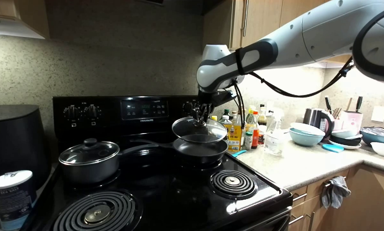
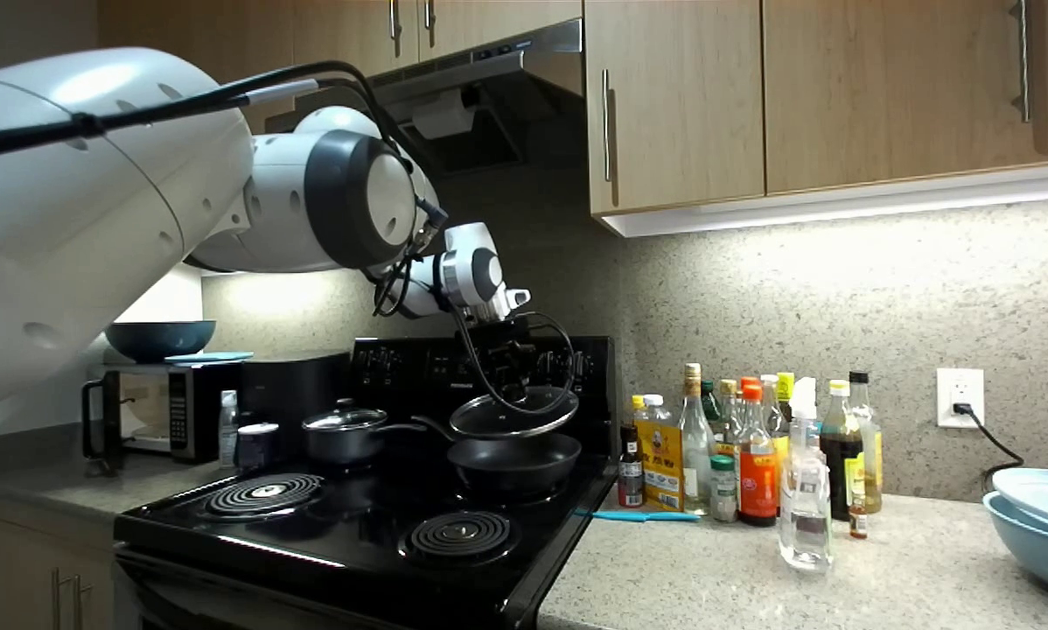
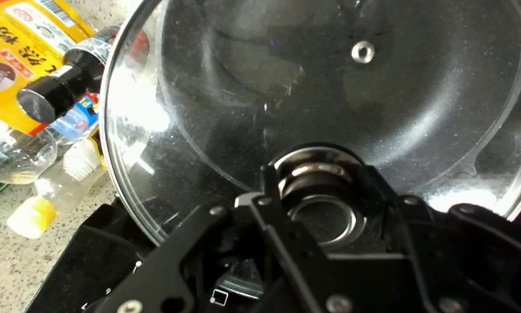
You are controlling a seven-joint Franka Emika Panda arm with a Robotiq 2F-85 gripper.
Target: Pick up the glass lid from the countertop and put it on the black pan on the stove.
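Placing, apparently, the round clear-glass lid [image 1: 199, 131], with black gripper [image 3: 319, 180] clamped on its dark knob [image 3: 323, 217], over the shallow black pan [image 1: 201, 150] at lower centre, likely needing levelling, then lowering.

Black pan [image 2: 513, 471], black stove [image 1: 172, 195], speckled beige countertop [image 2: 690, 577]

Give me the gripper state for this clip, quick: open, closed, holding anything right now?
Gripper: closed, holding the glass lid by its knob.
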